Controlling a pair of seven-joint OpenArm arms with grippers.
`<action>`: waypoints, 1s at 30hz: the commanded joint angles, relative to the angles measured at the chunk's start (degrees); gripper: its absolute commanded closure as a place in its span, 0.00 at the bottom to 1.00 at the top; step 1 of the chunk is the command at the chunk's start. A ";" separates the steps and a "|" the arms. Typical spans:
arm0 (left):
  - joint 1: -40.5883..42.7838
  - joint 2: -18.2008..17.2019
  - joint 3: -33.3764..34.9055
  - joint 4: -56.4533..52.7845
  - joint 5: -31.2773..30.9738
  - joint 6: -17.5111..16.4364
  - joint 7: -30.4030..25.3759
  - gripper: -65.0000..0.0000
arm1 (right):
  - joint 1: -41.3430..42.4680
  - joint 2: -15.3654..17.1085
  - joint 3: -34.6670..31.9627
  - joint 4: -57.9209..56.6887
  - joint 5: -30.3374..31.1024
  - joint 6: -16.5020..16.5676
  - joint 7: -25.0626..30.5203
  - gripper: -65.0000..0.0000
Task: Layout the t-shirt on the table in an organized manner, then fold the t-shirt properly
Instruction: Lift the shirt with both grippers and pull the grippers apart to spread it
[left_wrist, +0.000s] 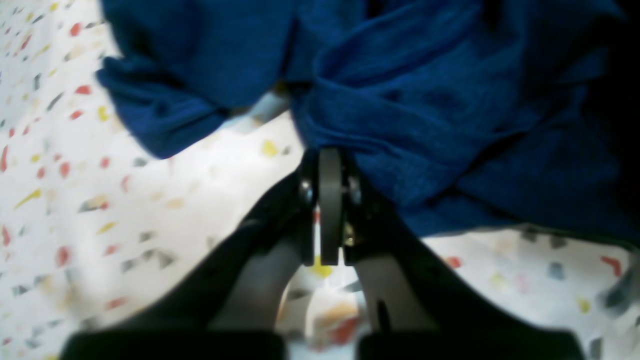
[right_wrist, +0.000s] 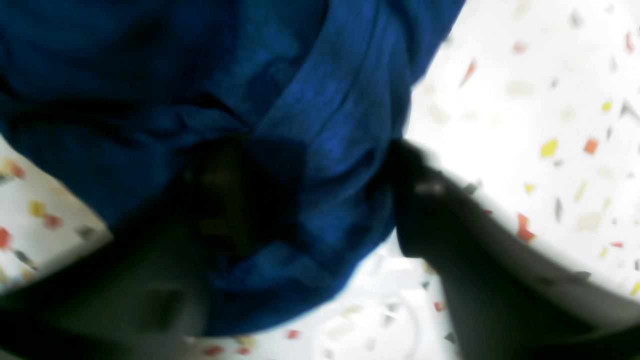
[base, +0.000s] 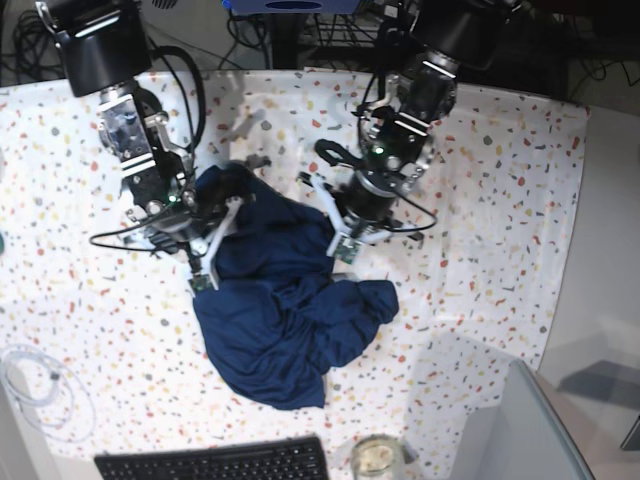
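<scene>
The t-shirt (base: 280, 310) lies crumpled on the counter (base: 500, 200), a dark navy heap between the two arms and spilling away from them toward the keyboard (base: 215, 462). Its long axis runs from the gap between the two pincers down toward the counter's near edge, leaning slightly toward the left pincer's side, where a lobe of cloth bulges out. No sleeve or collar can be told apart in the bunching, so which end is the neck cannot be told.

The left pincer (left_wrist: 330, 155) has its jaws pressed together, with no gap showing between the fingers (left_wrist: 331, 200). Its tip meets the edge of a thick fold of the t-shirt (left_wrist: 425, 115); whether cloth is actually pinched inside cannot be told. Beyond the tip the fabric rises in rolled ridges, and speckled counter (left_wrist: 150, 210) shows to either side of the fingers and beneath them.

The right pincer (right_wrist: 300, 200) stands partly apart, with a wad of the t-shirt (right_wrist: 330, 125) filling the space between its two dark fingers (right_wrist: 425, 200). The picture is blurred, so whether the fabric is clamped cannot be told. In the base view this pincer (base: 205, 235) sits at the heap's upper corner, the left pincer (base: 345, 225) at the opposite upper edge.

A coiled white cable (base: 35, 385) and a glass jar (base: 378, 458) lie well apart from both pincers.
</scene>
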 joint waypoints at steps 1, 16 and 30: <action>0.37 -0.93 -2.00 3.67 0.45 0.82 -1.31 1.00 | 0.16 0.70 0.74 2.80 -0.44 -0.05 1.12 0.84; 21.73 -11.40 -15.10 27.14 1.06 0.82 2.47 1.00 | -16.28 3.16 0.30 27.24 -0.44 -0.05 -14.62 1.00; 0.37 -12.19 -7.28 25.30 0.45 -2.78 23.13 1.00 | 2.71 9.14 0.47 18.71 -0.61 -0.05 -19.80 1.00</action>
